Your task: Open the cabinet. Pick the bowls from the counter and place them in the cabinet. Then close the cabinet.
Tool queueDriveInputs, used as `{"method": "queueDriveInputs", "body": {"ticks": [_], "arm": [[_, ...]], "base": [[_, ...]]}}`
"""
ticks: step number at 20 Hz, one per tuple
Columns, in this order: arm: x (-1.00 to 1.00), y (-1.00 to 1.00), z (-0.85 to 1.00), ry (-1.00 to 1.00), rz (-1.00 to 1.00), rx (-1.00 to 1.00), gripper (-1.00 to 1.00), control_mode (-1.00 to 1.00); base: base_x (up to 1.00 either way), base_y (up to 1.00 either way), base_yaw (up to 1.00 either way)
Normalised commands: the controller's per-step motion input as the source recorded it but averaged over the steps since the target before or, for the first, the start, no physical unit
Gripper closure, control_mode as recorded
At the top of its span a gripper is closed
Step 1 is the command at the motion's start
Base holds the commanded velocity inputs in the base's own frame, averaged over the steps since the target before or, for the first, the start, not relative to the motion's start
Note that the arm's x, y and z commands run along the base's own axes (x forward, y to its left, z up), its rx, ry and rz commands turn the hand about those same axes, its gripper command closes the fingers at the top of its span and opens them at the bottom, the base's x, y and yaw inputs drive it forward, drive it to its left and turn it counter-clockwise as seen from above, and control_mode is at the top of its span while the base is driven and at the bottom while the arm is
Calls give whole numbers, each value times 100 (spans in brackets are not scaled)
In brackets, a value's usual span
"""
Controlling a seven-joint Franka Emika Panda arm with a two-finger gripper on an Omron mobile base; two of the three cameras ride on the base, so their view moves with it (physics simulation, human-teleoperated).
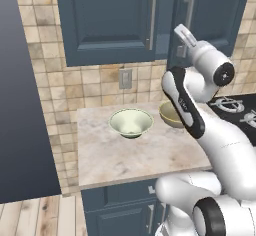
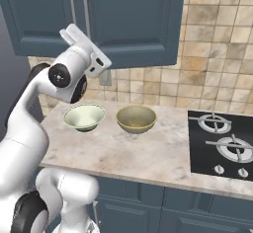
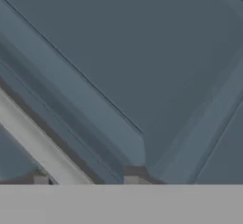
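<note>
The cabinet (image 1: pixel 110 20) hangs above the counter (image 1: pixel 125 160). Its right door (image 1: pixel 215 10) stands slightly ajar, its free edge forward of the left door. My gripper (image 1: pixel 185 35) is raised to that door's silver bar handle (image 1: pixel 189 2) and shut on it. In the hand view the handle (image 3: pixel 38 142) runs slantwise between my fingertips, close against the door panel. The pale cream-green bowl (image 1: pixel 131 122) and the mustard bowl (image 1: pixel 170 115) sit side by side on the counter near the tiled wall, the mustard one partly behind my arm. From the right I see both bowls (image 2: pixel 85 116) (image 2: pixel 136 118).
A black stovetop (image 2: pixel 222 143) adjoins the counter on the right. A tall dark panel (image 1: pixel 20 105) bounds it on the left. A wall outlet (image 1: pixel 125 78) sits on the tiles under the cabinet. Blue base cabinets (image 1: pixel 120 210) stand below.
</note>
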Motion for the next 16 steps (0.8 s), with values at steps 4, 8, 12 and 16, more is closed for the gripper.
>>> {"method": "queueDriveInputs", "body": {"ticks": [4, 8, 12, 16], "arm": [[-98, -100, 0, 31, -4, 53, 100, -100], [-100, -100, 0, 41, -2, 52, 100, -100], [-100, -100, -4, 50, -1, 52, 100, -100], [-100, -100, -24, 49, -2, 51, 100, -100]], "base": [[0, 0, 0], [0, 0, 0], [0, 0, 0], [0, 0, 0]]}}
